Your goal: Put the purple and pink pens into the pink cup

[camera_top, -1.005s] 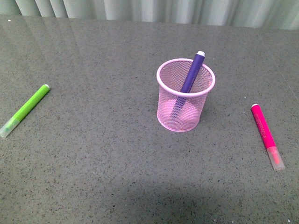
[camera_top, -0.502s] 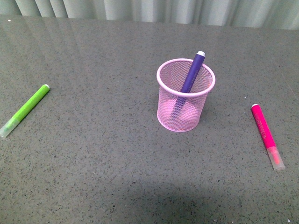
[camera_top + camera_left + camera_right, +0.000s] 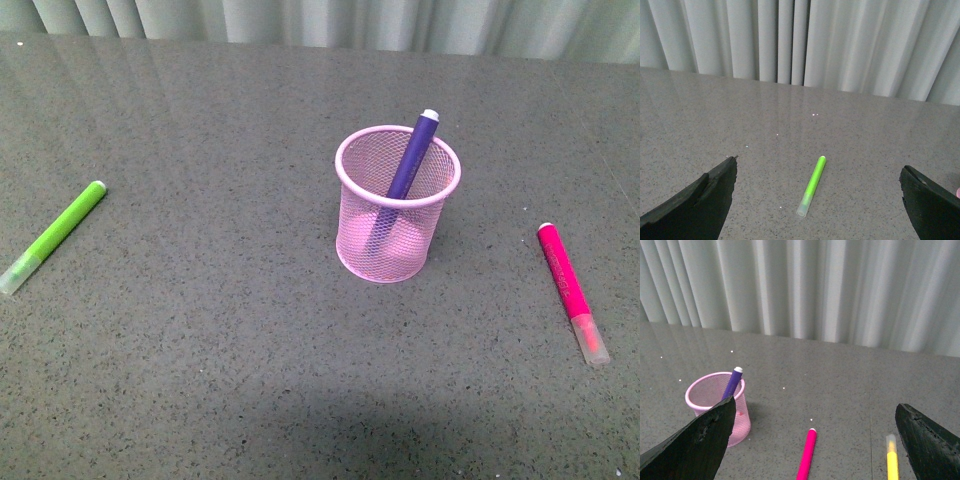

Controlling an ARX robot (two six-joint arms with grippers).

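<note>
1. The pink pen [image 3: 567, 285] looks light and stiff. Its smooth round barrel will likely roll or slip under a loose pinch.
2. The best hold is probably across the magenta barrel near its middle. The clear cap could pull off, so it is a poor place to grip.
3. It is slim, with a white end tip pointing away from the robot and a translucent cap toward it.
4. It lies flat on the worktop [image 3: 200, 350], well apart from the pink cup [image 3: 345, 185], on the cup's right.
5. The purple pen [image 3: 410, 165] already stands in the cup, leaning on the rim, with its white tip above the rim.
6. The cup is light-pink wire mesh. I judge it light enough to tip or slide if a pen knocks the rim.
7. The left tool [image 3: 818, 165] is spread wide and empty, facing the lime green marker [image 3: 60, 232].
8. The right tool [image 3: 815, 405] is also spread wide and empty. The pink pen lies ahead of it, with a yellow marker [image 3: 892, 460] nearby.
</note>
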